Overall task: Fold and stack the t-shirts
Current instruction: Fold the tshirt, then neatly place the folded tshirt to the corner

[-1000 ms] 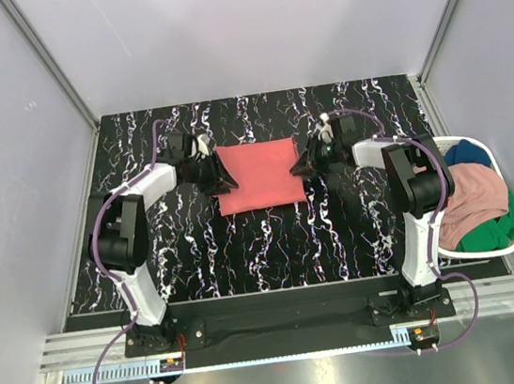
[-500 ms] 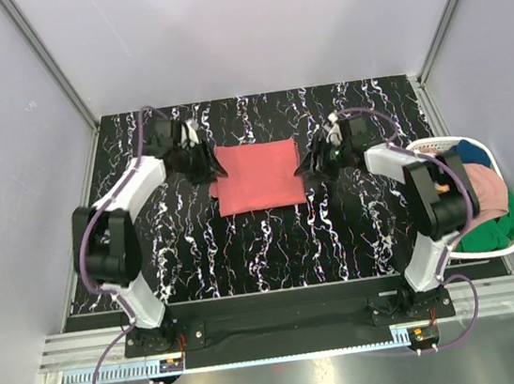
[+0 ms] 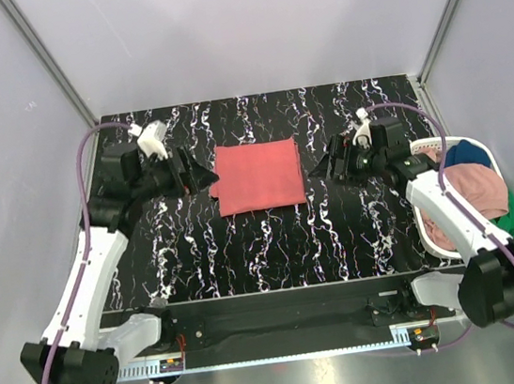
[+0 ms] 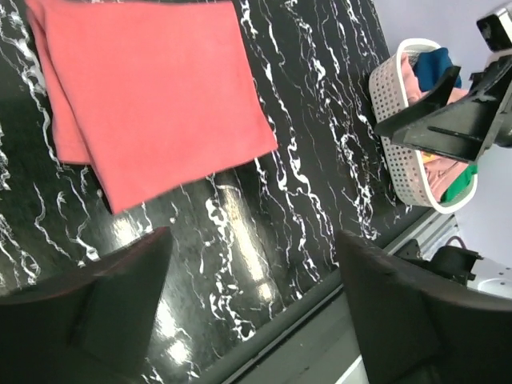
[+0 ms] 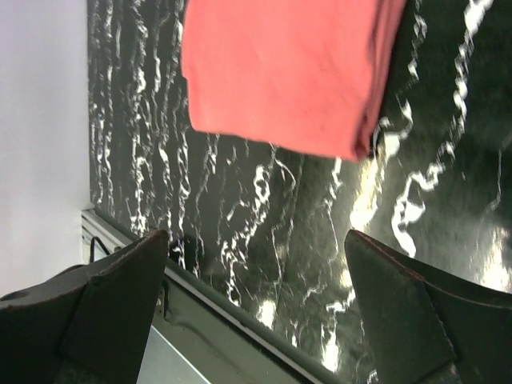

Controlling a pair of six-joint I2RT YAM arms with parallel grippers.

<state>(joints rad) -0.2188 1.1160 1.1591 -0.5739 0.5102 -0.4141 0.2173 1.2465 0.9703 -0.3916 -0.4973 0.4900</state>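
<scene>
Coral-red t-shirt folded up on the table, an arm moving on either side

The shirt's a neat rectangle lying flat in the far-middle of the black marbled table, though at its left edge one folded layer pokes out a bit past the top one. The left gripper is just beside that left edge with its fingers spread wide and nothing between them. The right gripper is near the right edge with a small gap of bare table, also spread wide and holding nothing. Over at the right edge of the table there's a white laundry basket with the rest heaped in it: the dark blue t-shirt at the far end, the dusty pink t-shirt in the middle, and the green t-shirt at the near end.
</scene>
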